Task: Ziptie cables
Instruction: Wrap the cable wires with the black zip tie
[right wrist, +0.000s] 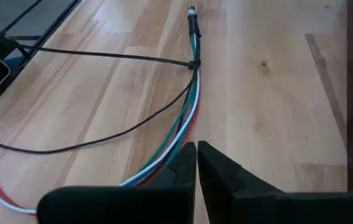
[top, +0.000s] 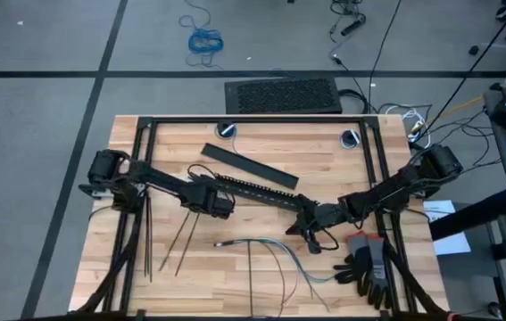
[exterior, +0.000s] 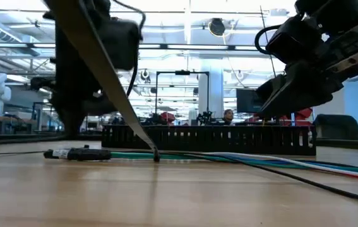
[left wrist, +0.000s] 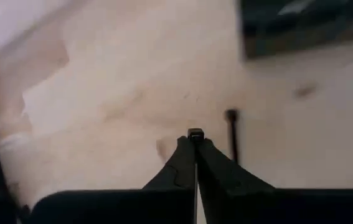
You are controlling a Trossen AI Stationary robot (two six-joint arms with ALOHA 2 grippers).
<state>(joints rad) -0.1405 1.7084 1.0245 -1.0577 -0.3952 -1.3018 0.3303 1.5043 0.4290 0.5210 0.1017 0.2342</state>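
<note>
The left tool [top: 219, 207], clamped on a ziptie [top: 184, 245], has the cables [top: 275, 245] at its four o'clock; right tool [top: 309, 234] together.

Pale wooden tabletop [top: 261, 259] as landmark. Lying on it near the middle: a black slotted bar [top: 254, 186], with a flat black bar [top: 248, 165] just behind. Resting at its front right corner: grey-black gloves [top: 370, 267]. Beyond its far edge, on the floor: a dark mat [top: 283, 95] and a coiled blue cable [top: 204, 39].
</note>
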